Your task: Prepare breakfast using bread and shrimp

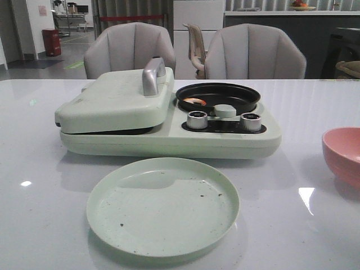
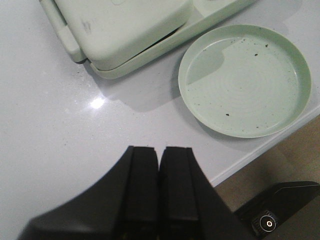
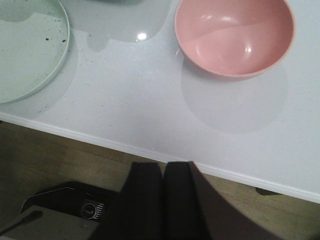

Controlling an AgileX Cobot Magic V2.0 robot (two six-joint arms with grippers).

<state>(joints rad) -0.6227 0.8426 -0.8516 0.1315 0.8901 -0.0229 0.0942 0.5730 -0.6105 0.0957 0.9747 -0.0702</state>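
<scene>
The shrimp [image 1: 194,101] lies in the round black pan [image 1: 218,95] on the right side of the pale green breakfast maker [image 1: 169,135]. The maker's left lid [image 1: 115,101] is closed, with a silver handle [image 1: 152,76]; no bread shows. An empty pale green plate [image 1: 163,205] with dark crumbs sits in front of the maker and also shows in the left wrist view [image 2: 245,80]. My left gripper [image 2: 160,152] is shut and empty over the table's near left edge. My right gripper [image 3: 164,167] is shut and empty, hovering off the table's front edge.
A pink bowl [image 1: 344,154] stands at the right, and shows empty in the right wrist view [image 3: 234,35]. Two silver knobs [image 1: 197,120] sit on the maker's front. Two grey chairs [image 1: 256,53] stand behind the table. The table edge [image 3: 100,140] runs below the right gripper.
</scene>
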